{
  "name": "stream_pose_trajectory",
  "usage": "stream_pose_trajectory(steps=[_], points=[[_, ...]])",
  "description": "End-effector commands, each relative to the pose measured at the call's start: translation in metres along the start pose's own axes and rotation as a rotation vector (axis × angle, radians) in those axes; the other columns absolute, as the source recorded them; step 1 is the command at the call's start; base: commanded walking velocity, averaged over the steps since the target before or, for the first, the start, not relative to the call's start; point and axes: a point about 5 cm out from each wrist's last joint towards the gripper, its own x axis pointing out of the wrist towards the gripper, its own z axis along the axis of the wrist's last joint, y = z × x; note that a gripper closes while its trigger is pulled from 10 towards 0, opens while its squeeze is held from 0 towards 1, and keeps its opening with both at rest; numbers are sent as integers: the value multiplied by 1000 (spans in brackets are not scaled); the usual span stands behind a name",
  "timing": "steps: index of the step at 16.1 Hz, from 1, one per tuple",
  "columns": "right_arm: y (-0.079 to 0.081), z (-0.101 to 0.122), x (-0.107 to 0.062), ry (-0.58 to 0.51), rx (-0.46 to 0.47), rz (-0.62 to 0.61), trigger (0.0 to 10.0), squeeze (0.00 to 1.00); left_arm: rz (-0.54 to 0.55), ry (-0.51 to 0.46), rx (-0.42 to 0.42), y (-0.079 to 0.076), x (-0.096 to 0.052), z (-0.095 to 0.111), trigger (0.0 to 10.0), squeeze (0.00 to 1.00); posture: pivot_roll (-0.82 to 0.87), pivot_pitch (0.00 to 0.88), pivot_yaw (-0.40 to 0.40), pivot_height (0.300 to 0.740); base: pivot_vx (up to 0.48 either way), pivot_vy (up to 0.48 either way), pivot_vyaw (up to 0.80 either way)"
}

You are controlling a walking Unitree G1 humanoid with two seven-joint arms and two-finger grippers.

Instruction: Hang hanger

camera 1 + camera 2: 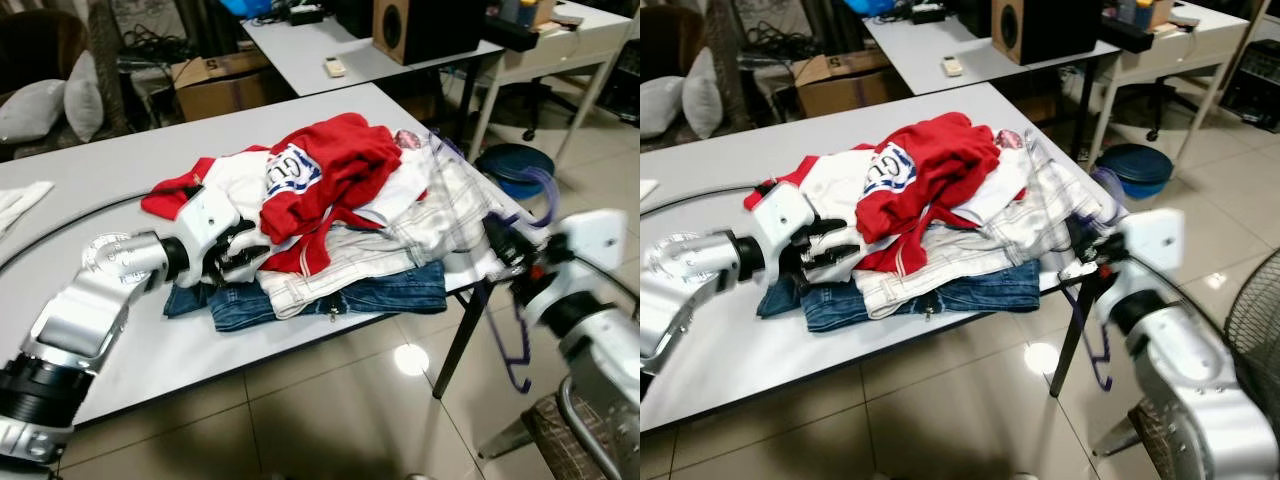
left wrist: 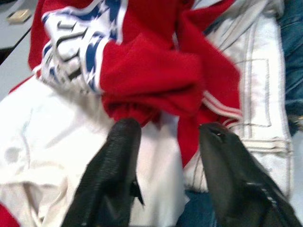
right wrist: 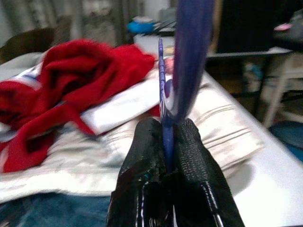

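Two grippers at clothes pile [image 1: 340,215]: right gripper [image 3: 166,142] clamps purple hanger [image 3: 187,56]; left gripper [image 2: 165,137] spread, empty. Risk: hanger snagging fabric.

right claw [image 3: 165,142] pinching purple hanger [image 3: 185,61], clothes pile [image 3: 85,137]

clothes pile [image 1: 340,215] on white table [image 1: 120,190] | speaker [image 1: 392,28] on far desk | cardboard box [image 1: 215,80] behind

Clothes pile [image 1: 340,215] mid-frame on table [image 1: 120,170]; left gripper [image 1: 235,255] at its left edge, hanger [image 1: 520,300] lower right.
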Motion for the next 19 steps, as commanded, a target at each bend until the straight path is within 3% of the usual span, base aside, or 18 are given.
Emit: stream_pose_trajectory(steps=[1,3,4,5,9,15,16,17,18,19], points=[[10,6,-2,-29,-21,58,10000,0,40,3,6,2,5,-5,10000,1000,-136,0,124,740,0,0,0],[15,3,-4,-16,-21,86,10000,0,76,77,41,-1,13,-24,10000,1000,-140,0,126,740,0,0,0],[18,0,-6,-1,-14,112,10000,0,119,71,-2,-1,19,-33,10000,235,-140,0,127,740,0,0,0],[20,-2,-7,6,-14,127,10000,0,145,49,-43,0,23,-35,10000,0,-140,0,127,740,0,0,0],[18,-7,-8,23,-28,130,10000,0,217,-99,-218,0,49,-36,10000,0,-157,0,134,740,0,0,0],[17,-7,-9,17,-42,118,10000,0,276,-163,-269,5,68,-33,10000,0,-179,0,148,740,0,0,0],[17,-7,-9,16,-44,117,10000,0,268,-193,-291,5,69,-31,6235,0,-179,0,148,740,0,0,0],[16,-7,-9,15,-47,116,10000,0,262,-215,-309,6,70,-30,3490,0,-179,0,148,740,0,0,0],[16,-7,-9,16,-54,116,10000,0,238,-213,-321,6,71,-33,0,0,-185,0,150,740,0,0,0],[16,-7,-9,17,-60,117,10000,0,213,-196,-314,4,72,-36,0,0,-186,0,151,740,0,0,0]])
